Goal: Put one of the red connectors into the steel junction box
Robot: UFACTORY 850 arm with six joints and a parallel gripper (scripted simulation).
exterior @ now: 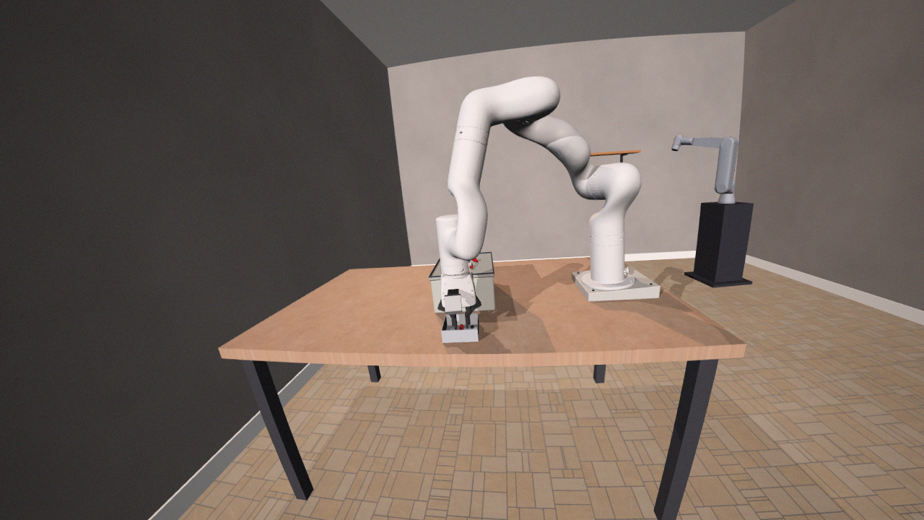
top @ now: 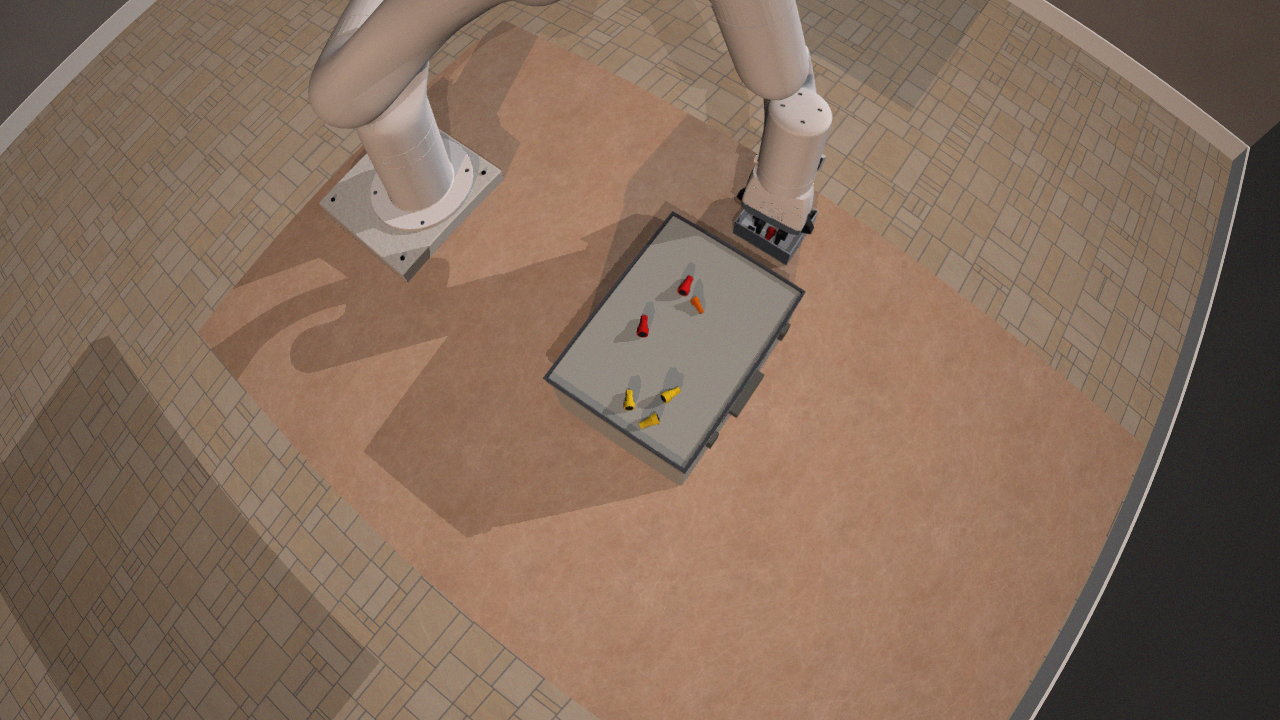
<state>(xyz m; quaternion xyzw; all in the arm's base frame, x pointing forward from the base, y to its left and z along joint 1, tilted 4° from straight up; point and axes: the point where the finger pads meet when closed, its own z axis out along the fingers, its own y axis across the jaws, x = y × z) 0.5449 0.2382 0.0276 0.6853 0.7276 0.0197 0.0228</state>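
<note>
My gripper [top: 769, 231] [exterior: 460, 321] reaches down into the steel junction box [top: 782, 252] [exterior: 460, 336] beside the far end of the tool case [top: 716, 358] [exterior: 483, 292]. Its fingers stand open, apart from a red connector [top: 769, 232] [exterior: 461, 328] that lies between them inside the box, below the rim. Two more red connectors [top: 684, 286] [top: 642, 325] lie on the case lid. An orange connector [top: 697, 305] lies beside the upper red one. Three yellow connectors [top: 629, 399] [top: 670, 394] [top: 649, 420] lie near the lid's near end.
The arm's base plate [top: 407, 210] [exterior: 615, 287] is bolted to the table left of the case. The case has latches on its right side [top: 747, 394]. A second small arm on a black pedestal [exterior: 722, 242] stands on the floor, away from the table.
</note>
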